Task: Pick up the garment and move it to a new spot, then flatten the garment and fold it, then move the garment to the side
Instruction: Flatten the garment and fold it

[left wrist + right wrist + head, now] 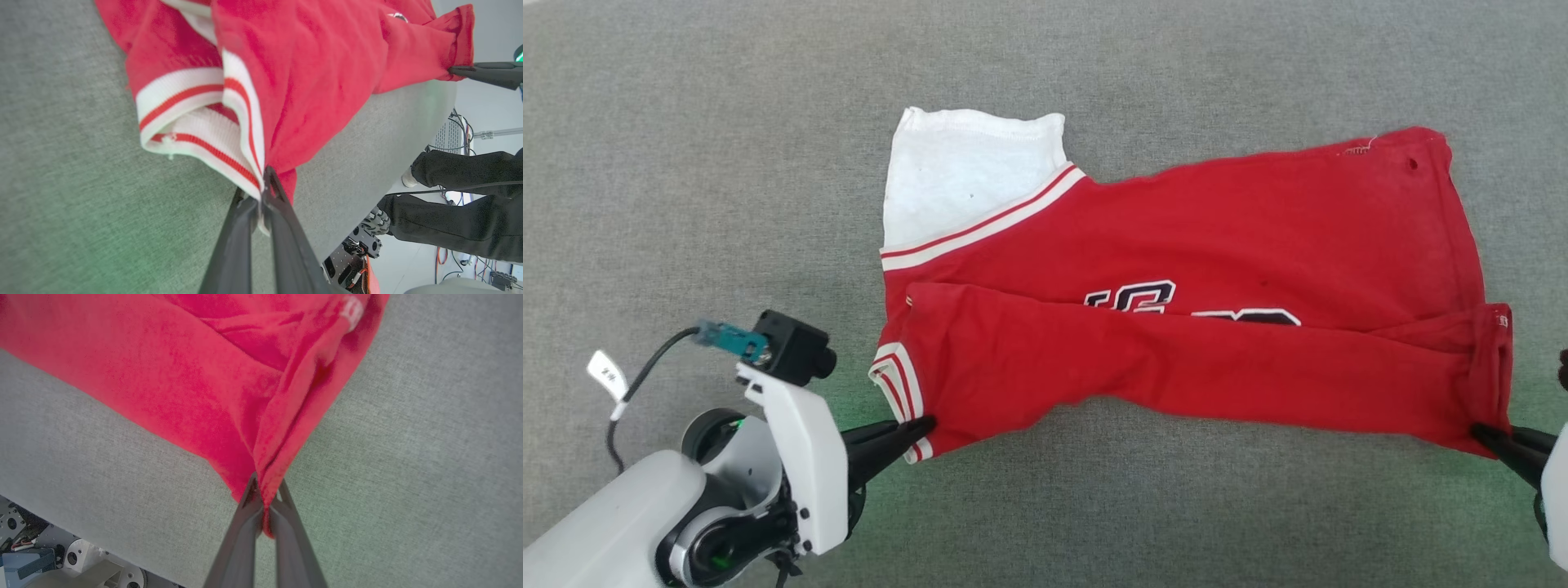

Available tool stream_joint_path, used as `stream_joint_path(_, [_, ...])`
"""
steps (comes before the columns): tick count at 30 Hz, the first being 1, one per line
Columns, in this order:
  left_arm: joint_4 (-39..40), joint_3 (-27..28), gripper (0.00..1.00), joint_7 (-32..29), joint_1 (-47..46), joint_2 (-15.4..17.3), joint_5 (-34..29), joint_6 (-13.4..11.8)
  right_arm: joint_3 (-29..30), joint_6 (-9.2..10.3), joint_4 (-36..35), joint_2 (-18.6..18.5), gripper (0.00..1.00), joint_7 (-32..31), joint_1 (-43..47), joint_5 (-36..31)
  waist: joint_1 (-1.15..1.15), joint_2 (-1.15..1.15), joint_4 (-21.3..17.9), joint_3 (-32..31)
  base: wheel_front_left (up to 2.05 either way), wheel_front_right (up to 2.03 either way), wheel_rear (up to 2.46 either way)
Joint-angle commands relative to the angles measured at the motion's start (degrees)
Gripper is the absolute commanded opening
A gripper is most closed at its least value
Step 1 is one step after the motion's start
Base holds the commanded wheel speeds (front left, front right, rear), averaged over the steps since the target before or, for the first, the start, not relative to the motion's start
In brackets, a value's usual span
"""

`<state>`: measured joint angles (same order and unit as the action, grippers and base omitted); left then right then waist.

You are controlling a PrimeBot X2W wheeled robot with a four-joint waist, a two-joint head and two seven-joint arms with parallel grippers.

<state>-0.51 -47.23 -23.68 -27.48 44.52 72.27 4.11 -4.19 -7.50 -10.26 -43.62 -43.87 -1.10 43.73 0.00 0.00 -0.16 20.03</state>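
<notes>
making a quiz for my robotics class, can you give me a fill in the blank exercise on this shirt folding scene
1. The left gripper and the right gripper both have their jaws ______ on the garment.
2. The sleeve spread flat is ______ in colour.
3. The corner that the left gripper holds bears red-and-white ______ trim.
4. The fabric surface under the garment is ______.

Missing words: shut; white; striped; grey.
</notes>
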Motion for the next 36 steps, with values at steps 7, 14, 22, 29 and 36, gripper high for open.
stream_joint_path(7, [1.98,0.61,0.0,1.76,2.02,0.51,0.1,-1.77,3.12,0.02,-1.07,3.45,0.0,1.7,0.56,-1.26,0.0,0.0,-0.42,0.12,0.0,0.0,0.0])
stream_joint_path(14, [0.62,1.4,1.0,4.09,1.99,-0.17,-0.56,-1.65,3.9,0.02,1.55,6.59,1.0,6.7,-1.87,-3.24,0.0,0.0,-0.87,-0.21,0.0,0.0,0.0])
stream_joint_path(22, [0.57,7.12,1.0,12.75,0.16,2.19,-3.79,-3.29,6.26,0.02,1.02,11.06,1.0,22.03,-4.81,-10.44,0.0,0.0,-3.09,-0.79,0.0,0.0,0.0])
stream_joint_path(29, [-6.05,13.29,1.0,20.24,-4.02,0.77,-3.94,-6.07,6.69,0.02,2.33,17.66,1.0,34.24,-7.59,-15.27,0.0,0.0,-7.27,-0.84,0.0,0.0,0.0])
stream_joint_path(36, [-20.07,13.5,1.0,19.07,-14.26,-0.71,-7.93,-8.27,5.07,0.02,2.81,23.68,1.0,41.67,-10.03,-17.96,0.0,0.0,-13.66,0.05,0.0,0.0,0.0])
